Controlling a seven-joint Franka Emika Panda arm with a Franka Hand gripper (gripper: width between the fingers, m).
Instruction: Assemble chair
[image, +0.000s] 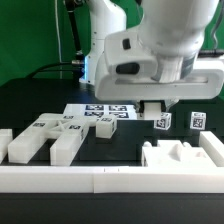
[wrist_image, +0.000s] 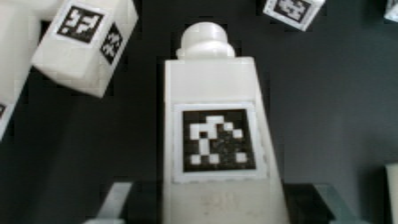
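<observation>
so the jaws are closed about halfway on the butt end of a tagged chair bar (wrist_image: 214, 125), long axis running straight out from them, peg (wrist_image: 208, 38) farthest away, low over the counter (image: 120, 150) around 3 o'clock in the exterior view

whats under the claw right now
A white chair bar is clamped in the claw, its tag facing the wrist camera, a rounded peg at its end. In the exterior view the claw's body mostly covers it, so whether it touches the table is hidden.
</observation>
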